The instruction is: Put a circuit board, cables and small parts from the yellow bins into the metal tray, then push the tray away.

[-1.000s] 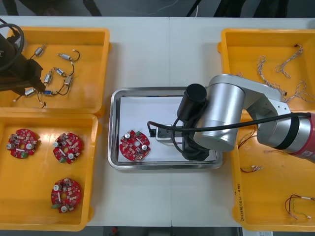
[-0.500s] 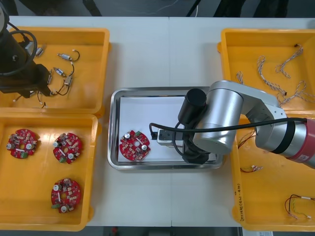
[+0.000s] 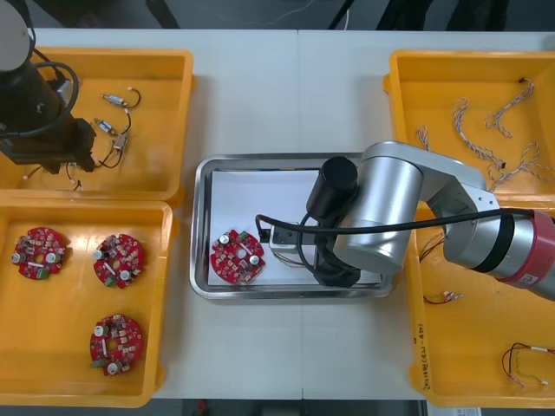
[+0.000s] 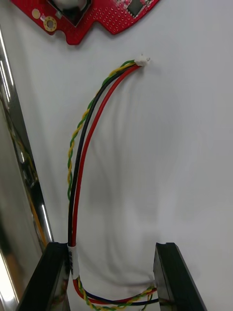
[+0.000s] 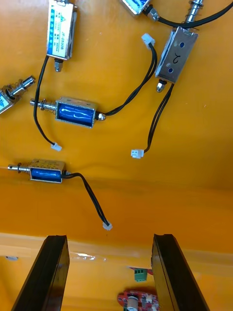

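Red-and-yellow cable [image 4: 82, 160] lies inside the spread right hand [image 4: 111, 248], round red circuit board [image 4: 97, 17] beyond; left hand [image 5: 109, 238] spread above small metal parts [image 5: 75, 112].

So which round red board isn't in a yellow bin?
The circuit board lying in the metal tray; the other three sit in the near yellow bin on the robot's left.

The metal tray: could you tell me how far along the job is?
Done: one circuit board lies in the metal tray. In hand: the right gripper, open, hangs over it, the red and yellow cable lying between its fingers. The left gripper, open, hovers above small metal parts in a yellow bin. Left: another cable and a small part, then pushing the tray away.
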You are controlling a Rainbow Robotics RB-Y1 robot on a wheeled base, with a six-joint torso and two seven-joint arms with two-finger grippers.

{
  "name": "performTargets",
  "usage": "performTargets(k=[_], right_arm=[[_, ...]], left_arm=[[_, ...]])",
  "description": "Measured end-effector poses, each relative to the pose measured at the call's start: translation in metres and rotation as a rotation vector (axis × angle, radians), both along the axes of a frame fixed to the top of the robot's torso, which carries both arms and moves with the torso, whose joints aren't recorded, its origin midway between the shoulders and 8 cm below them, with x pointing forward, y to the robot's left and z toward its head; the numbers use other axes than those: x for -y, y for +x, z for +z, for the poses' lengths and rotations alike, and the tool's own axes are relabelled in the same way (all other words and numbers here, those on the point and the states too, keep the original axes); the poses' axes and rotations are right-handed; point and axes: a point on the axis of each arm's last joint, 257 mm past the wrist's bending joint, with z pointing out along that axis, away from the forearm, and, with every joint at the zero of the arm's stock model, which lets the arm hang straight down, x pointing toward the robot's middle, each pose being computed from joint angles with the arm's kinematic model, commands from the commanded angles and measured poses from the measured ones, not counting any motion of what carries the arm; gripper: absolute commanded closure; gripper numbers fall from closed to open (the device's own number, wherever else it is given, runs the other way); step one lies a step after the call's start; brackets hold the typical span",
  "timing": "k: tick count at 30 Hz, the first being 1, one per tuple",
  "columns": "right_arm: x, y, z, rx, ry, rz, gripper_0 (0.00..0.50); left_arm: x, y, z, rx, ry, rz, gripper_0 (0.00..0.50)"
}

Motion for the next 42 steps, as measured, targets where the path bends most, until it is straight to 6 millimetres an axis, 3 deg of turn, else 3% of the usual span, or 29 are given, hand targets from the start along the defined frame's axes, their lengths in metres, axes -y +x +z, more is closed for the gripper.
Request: performTargets(k=[11,23,26,30,35,42], right_arm=[[0.003,0.010,0.027,-0.001,0.015,-0.066,0.000],[0.012,0.008,0.070,-0.053,0.032,-0.171,0.000],[0.013,0.008,0.088,-0.068,0.056,-0.208,0.000],[-0.001,0.020,0.122,-0.029,0.179,-0.239,0.000],[-0.001,0.034,0.161,0.057,0.292,-0.306,0.000],[0.012,0.042,0.187,0.069,0.418,-0.466,0.000]], left_arm=[[-0.005,0.006,-0.017,-0.023,0.025,-0.001,0.000],[-0.007,0.017,-0.026,0.002,0.034,-0.003,0.000],[-0.008,0.017,-0.032,-0.007,0.046,-0.003,0.000],[-0.009,0.016,-0.036,-0.016,0.056,-0.005,0.000],[-0.008,0.015,-0.038,-0.023,0.059,-0.009,0.000],[-0.007,0.012,-0.044,-0.039,0.065,-0.019,0.000]])
